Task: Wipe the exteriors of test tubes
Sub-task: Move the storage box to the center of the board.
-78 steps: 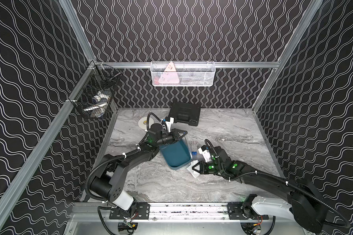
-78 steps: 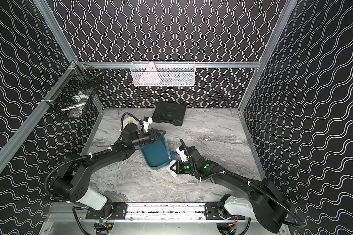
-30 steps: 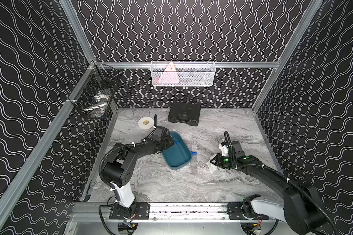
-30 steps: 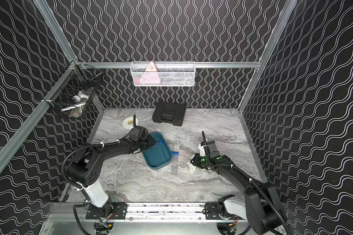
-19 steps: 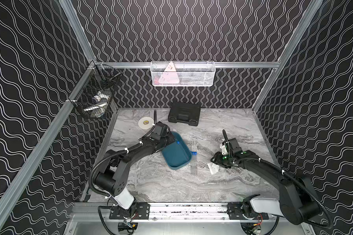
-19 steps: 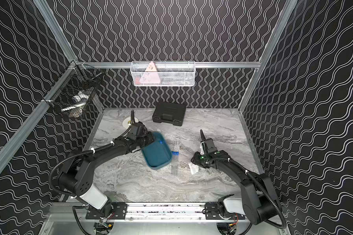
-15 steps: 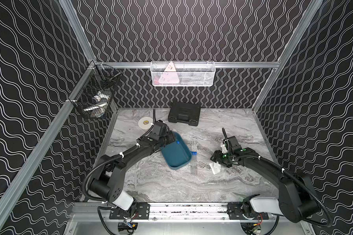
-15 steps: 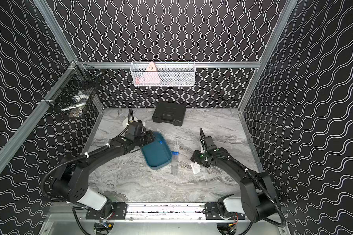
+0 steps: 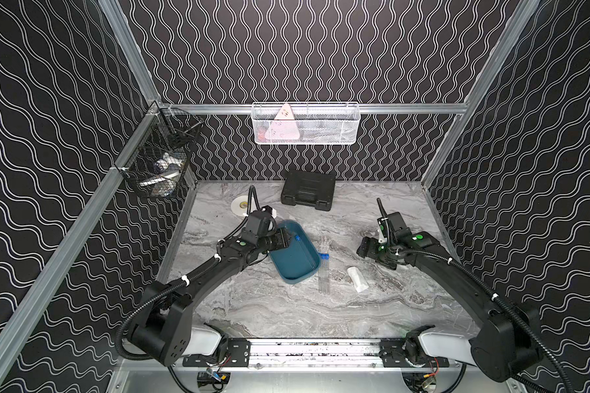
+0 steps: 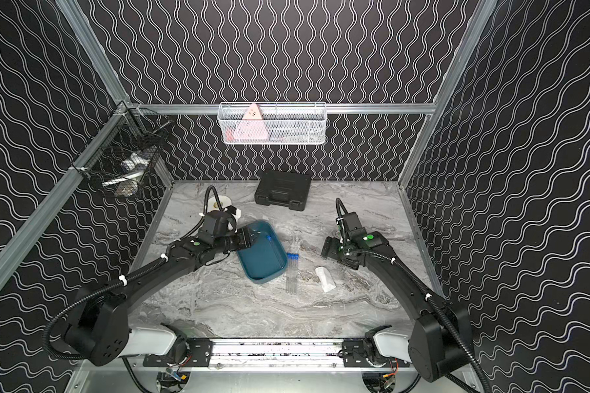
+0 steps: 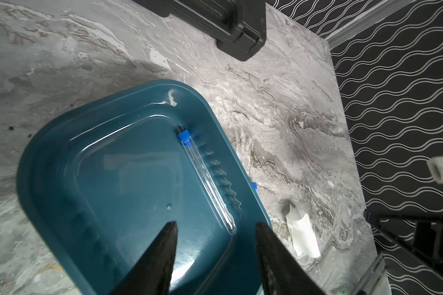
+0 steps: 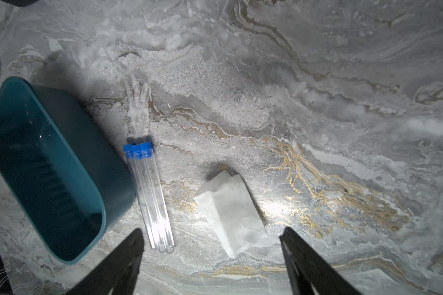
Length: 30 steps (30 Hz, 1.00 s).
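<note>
Plainly parted and empty, the left gripper (image 11: 216,223) hangs over one end of a teal plastic tray (image 11: 49,143), its black fingers touching nothing. Inside the tray, one thin clear test tube with a blue cap (image 11: 206,178) lies flat along a side wall. The right gripper (image 12: 212,229) stands spread wide, also holding nothing, above the grey marbled tabletop (image 12: 317,76) and clear of a folded white tissue (image 12: 230,207) lying there. Three more blue-capped clear tubes (image 12: 151,199) lie side by side on the table, touching one another, just beside the tray's outer wall, between tray and tissue. Farther back sit a black plastic case (image 9: 309,189) and a white tape roll (image 9: 241,206). A white mesh basket (image 9: 338,124) on the rear wall holds a pink triangular piece, and a black wire basket (image 9: 157,163) hangs at the side.
</note>
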Available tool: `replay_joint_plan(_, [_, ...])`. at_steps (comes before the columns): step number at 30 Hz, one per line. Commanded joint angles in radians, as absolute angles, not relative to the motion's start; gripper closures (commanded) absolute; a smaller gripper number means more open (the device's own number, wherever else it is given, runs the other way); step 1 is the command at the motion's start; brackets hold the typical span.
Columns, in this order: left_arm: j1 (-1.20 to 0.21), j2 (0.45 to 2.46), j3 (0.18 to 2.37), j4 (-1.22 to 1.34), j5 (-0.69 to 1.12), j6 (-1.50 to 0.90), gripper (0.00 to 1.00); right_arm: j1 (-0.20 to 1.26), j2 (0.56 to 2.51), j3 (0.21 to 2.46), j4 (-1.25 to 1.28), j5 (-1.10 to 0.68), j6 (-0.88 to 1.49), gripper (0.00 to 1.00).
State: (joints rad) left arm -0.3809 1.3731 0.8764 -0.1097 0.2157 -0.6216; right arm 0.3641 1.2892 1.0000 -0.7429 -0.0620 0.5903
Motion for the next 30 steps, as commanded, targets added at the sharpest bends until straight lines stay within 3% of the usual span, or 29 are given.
replay_joint_plan(1, [-0.38, 1.346, 0.867, -0.123, 0.249, -0.584, 0.46, 0.382, 1.315, 1.045, -0.767, -0.077, 0.578, 0.18])
replay_joint_plan(8, [-0.38, 1.235, 0.749, -0.116, 0.229, -0.637, 0.46, 0.521, 1.475, 1.087, -0.649, -0.114, 0.583, 0.37])
replay_joint_plan(15, [-0.381, 1.166, 0.699, -0.148, 0.242, -0.648, 0.45, 0.566, 1.641, 1.125, -0.538, -0.133, 0.586, 0.56])
replay_joint_plan(30, [-0.38, 1.124, 0.689, -0.186, 0.241, -0.637, 0.43, 0.698, 1.847, 1.282, -0.519, -0.164, 0.574, 0.63])
